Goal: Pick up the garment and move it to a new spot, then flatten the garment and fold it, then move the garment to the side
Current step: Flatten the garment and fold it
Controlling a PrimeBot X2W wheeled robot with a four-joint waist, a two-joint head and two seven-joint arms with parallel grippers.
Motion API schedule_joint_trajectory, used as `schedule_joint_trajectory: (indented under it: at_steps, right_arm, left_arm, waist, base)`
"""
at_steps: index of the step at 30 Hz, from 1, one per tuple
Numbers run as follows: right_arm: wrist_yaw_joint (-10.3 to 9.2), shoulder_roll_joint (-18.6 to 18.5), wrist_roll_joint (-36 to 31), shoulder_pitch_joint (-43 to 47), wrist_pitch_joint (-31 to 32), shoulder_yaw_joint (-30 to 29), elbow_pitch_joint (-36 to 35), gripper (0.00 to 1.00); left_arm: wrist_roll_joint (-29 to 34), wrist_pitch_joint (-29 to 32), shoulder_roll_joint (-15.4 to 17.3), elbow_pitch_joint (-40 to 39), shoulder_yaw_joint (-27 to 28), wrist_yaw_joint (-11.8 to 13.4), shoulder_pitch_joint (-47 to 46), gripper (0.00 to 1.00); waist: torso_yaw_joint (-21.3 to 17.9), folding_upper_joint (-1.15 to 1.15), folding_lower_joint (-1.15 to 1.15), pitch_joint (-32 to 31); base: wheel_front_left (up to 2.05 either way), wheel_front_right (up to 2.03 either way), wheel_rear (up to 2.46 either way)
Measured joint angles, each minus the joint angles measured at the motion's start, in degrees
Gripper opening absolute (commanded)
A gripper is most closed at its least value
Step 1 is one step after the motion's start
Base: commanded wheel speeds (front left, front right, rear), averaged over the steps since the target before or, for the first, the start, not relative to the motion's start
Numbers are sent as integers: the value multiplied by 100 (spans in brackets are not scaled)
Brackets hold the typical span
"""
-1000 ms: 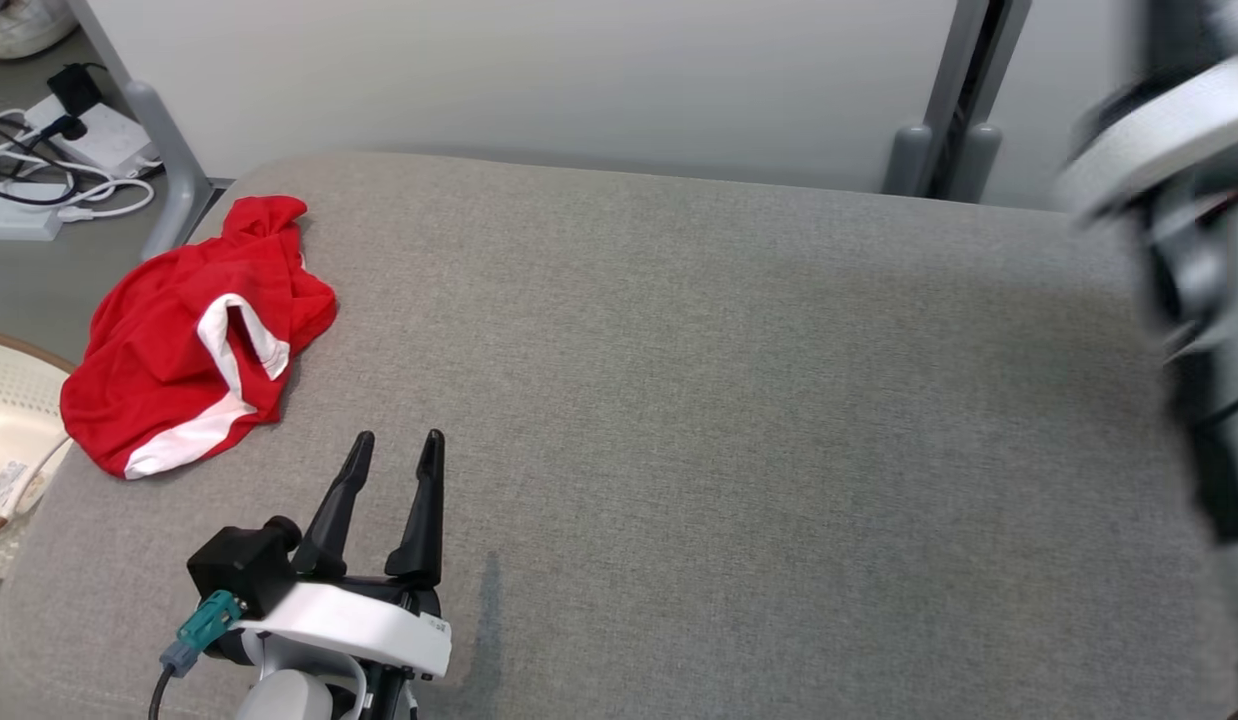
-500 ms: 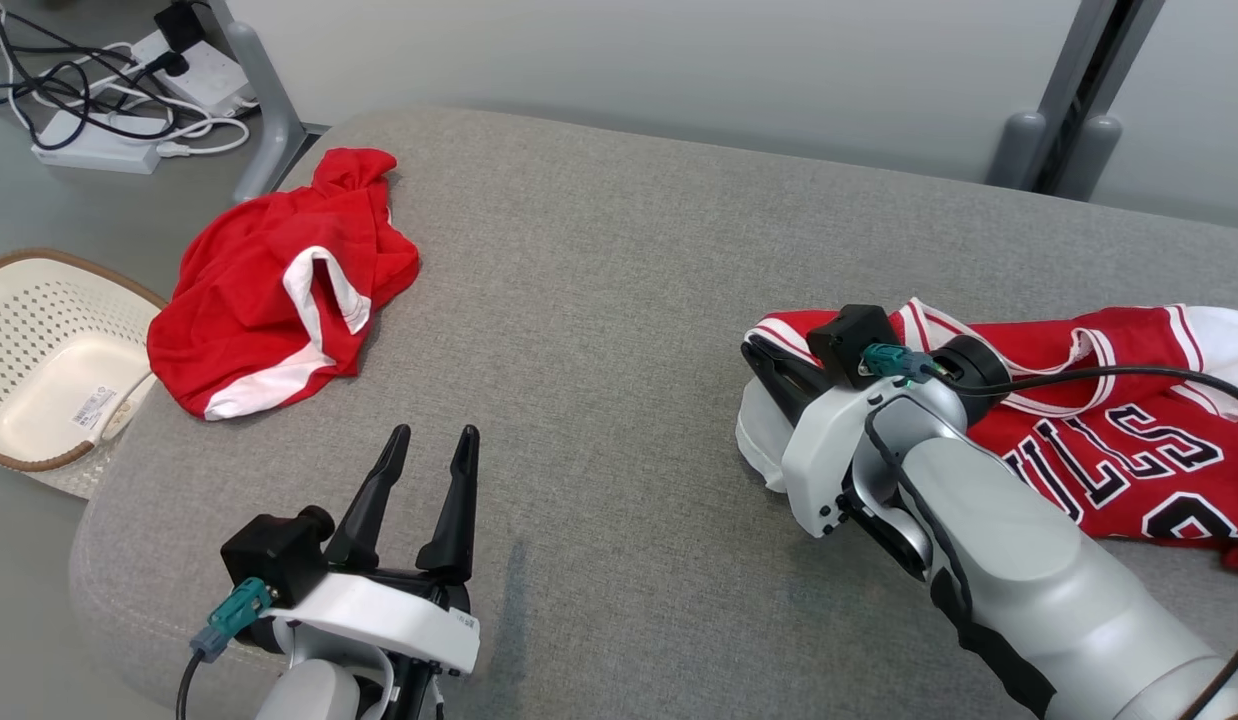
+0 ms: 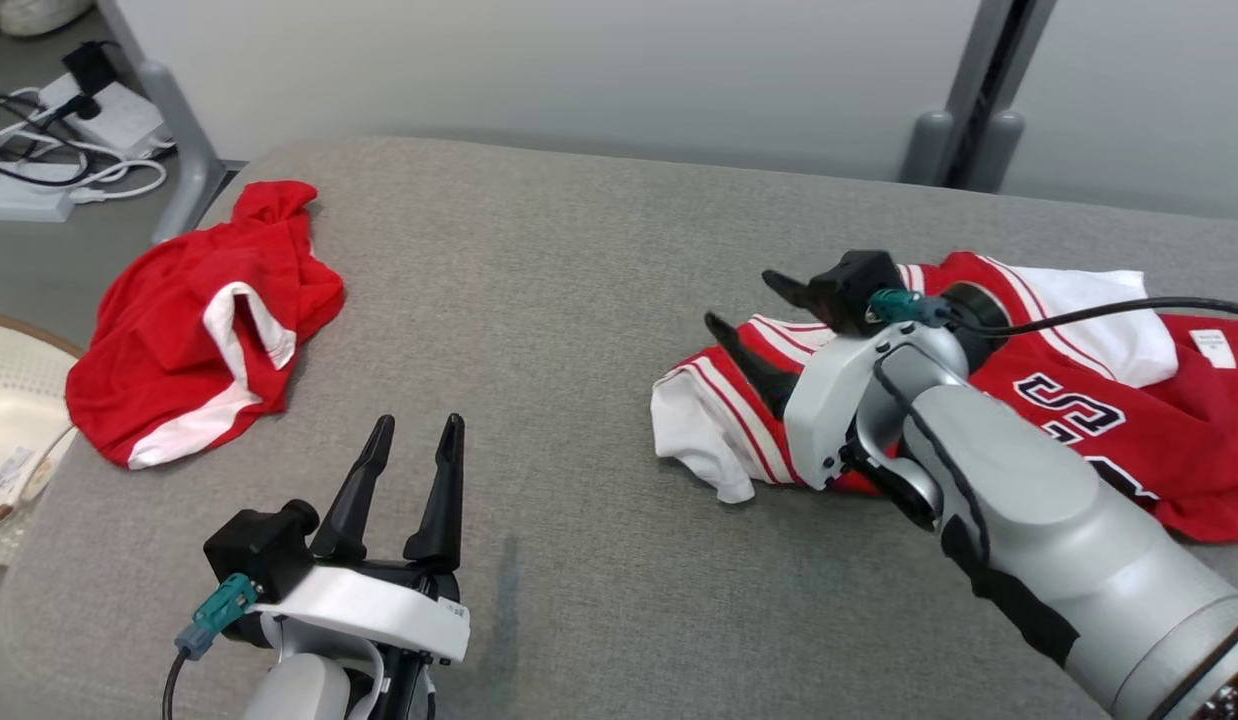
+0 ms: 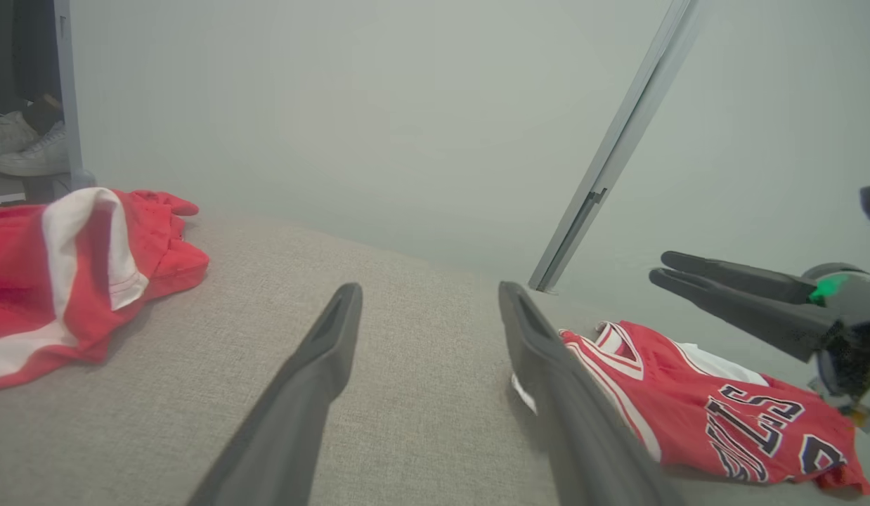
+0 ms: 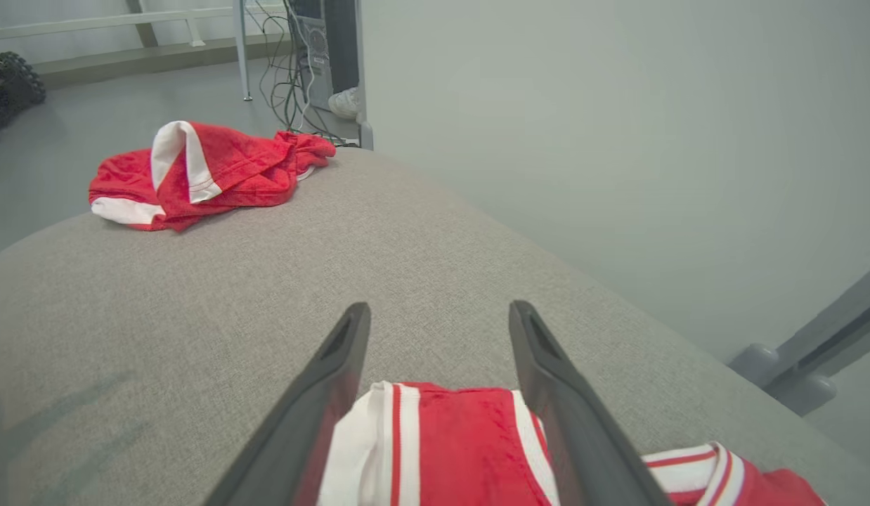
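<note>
The right tool (image 3: 741,300) stood spread, pinching nothing, well above the jersey (image 3: 1199,440), whose striped white end lay beneath and between its fingers. The jersey lay crumpled on the right half of the grey bench (image 3: 559,290), its long axis running across the bench and its striped end pointing left toward the middle. The left tool (image 3: 417,420) was also spread, well apart from the jersey. A second red garment (image 3: 169,330) lay at the bench's far-left corner. Behind stood a pale wall (image 3: 579,70). A basket (image 3: 9,420) and cables (image 3: 29,165) sat on the floor at left.
</note>
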Motion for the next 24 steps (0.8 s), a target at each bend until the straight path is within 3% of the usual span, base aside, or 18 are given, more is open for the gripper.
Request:
schedule_joint_trajectory:
  at_steps: [11, 16, 21, 24]
  right_arm:
    - [0, -600, 26, 54, -786, -1099, -210, 100]
    - [0, -862, -476, 801, -823, -2415, -1077, 100]
    - [-1, -581, -1171, 2126, -828, -3966, -2173, 100]
    - [0, -287, -1667, 2783, -828, -4426, -2686, 100]
  left_arm:
    - [34, 0, 1, -171, 115, 1, -120, 100]
    - [51, -1, 0, -257, 223, 26, -179, 100]
    - [85, 0, 3, -309, 355, 35, -198, 100]
    - [119, 0, 1, -314, 364, 34, -226, 100]
  waist:
    - [-801, 0, 0, -57]
    - [-1165, 0, 0, -28]
    - [-1486, 0, 0, 43]
    - [-1648, 0, 0, 112]
  base:
    - [0, 0, 0]
    - [0, 0, 0]
    - [0, 0, 0]
    - [0, 0, 0]
